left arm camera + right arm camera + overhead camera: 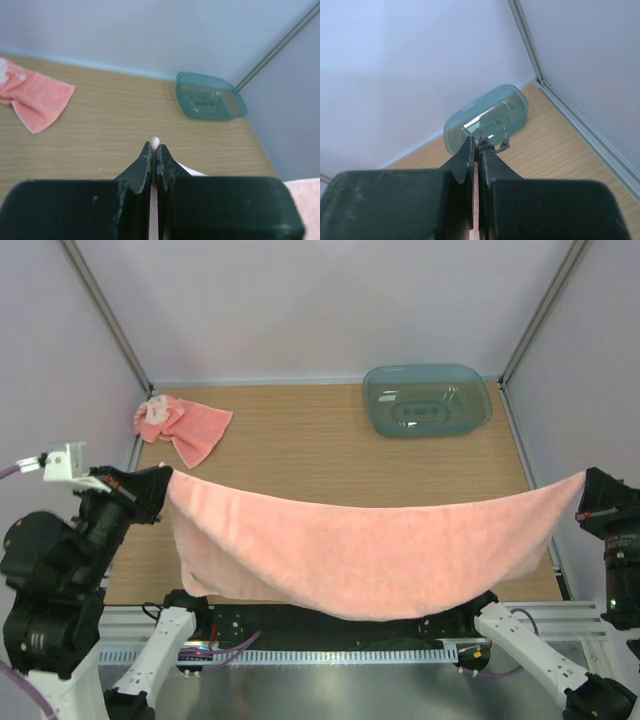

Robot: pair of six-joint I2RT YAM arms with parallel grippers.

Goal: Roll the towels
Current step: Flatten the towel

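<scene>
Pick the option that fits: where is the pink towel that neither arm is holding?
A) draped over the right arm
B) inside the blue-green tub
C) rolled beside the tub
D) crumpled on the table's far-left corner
D: the loose towel lies bunched on the table at the far left, apart from the tub, while the held towel hangs between the left gripper and right gripper.

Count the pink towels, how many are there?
2. The stretched towel hangs between the left gripper and the right gripper, above the near side of the table. The crumpled towel lies at the far left corner. None seems hidden.
</scene>
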